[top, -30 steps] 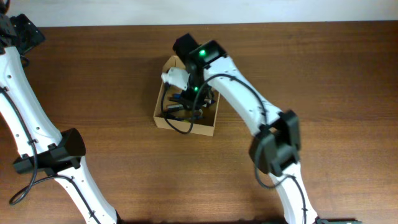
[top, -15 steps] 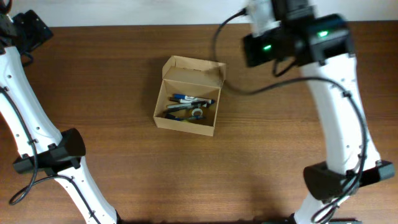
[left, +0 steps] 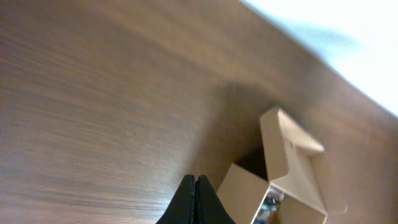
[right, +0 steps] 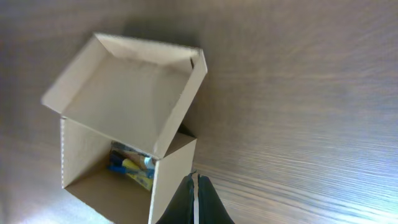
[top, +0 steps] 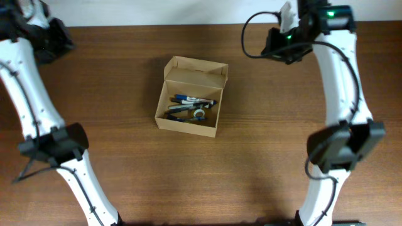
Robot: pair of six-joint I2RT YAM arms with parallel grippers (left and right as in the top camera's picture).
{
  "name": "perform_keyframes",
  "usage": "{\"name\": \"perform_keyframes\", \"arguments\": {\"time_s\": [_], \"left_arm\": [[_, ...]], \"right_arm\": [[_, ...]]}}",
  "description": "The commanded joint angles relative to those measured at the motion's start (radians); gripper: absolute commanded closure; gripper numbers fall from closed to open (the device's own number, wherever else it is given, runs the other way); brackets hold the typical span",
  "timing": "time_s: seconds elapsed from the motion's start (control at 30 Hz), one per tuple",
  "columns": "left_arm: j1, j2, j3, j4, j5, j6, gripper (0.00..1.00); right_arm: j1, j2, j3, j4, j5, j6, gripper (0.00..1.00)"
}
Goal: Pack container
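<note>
Right gripper [right: 194, 177]: dark fingertips pressed together, nothing held. Its camera looks down on the small tan rectangular cardboard box [right: 124, 106]. Left gripper [left: 194, 180]: fingertips likewise closed, empty, bare wood under it. Overhead, both grippers sit near the table's far edge, one to each side, well apart from the box. The box rests mid-table on the dark brown wooden tabletop [top: 125, 169], with its flap lid [top: 193, 75] open and tilted back. Inside is a loose heap of pens and markers [top: 188, 100], some of them blue.
</note>
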Motion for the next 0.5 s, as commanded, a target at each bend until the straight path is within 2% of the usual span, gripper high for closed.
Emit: {"name": "perform_keyframes", "arguments": {"time_s": [0.0, 0.23, 0.47], "left_arm": [[-0.041, 0.084, -0.040, -0.005, 0.113, 0.070, 0.98], [-0.127, 0.172, -0.041, -0.003, 0.112, 0.113, 0.98], [-0.179, 0.186, -0.041, 0.015, 0.053, 0.113, 0.96]], "right_arm": [[0.008, 0.119, -0.009, -0.004, -0.154, 0.017, 0.96], [0.061, 0.289, -0.009, 0.023, -0.226, 0.035, 0.96], [0.121, 0.319, -0.009, 0.171, -0.242, 0.036, 0.96]]}}
